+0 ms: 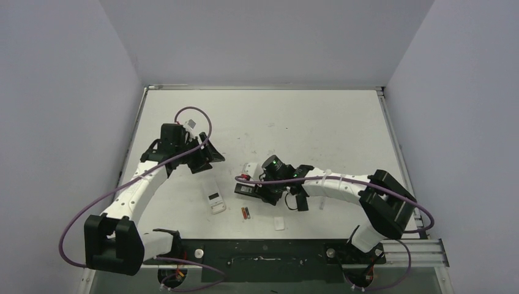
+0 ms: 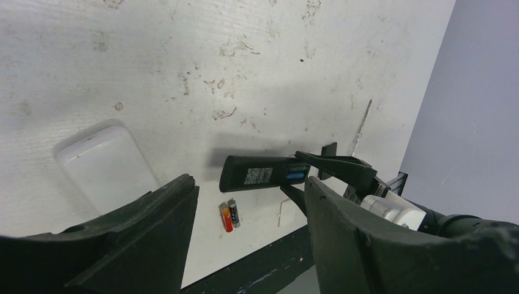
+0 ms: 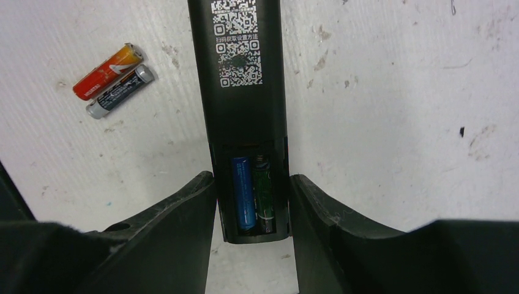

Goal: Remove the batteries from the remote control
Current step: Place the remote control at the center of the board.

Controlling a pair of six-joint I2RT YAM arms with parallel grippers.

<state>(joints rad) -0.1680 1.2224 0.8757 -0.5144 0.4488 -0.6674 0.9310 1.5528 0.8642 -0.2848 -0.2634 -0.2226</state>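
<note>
From above, noted left gripper [image 1: 205, 156] spread apart and empty over the table [image 1: 318, 122], right gripper [image 1: 260, 193] clamped on black remote [image 1: 245, 190], two loose batteries [image 1: 245, 213] lying near. From left wrist, confirmed jaws apart, nothing between. From right wrist, found compartment uncovered, blue battery [image 3: 242, 193] and dark battery [image 3: 264, 193] seated side by side inside.

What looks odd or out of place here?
The black remote in the right gripper is open at the back, two batteries inside; two loose batteries lie on the table.
</note>
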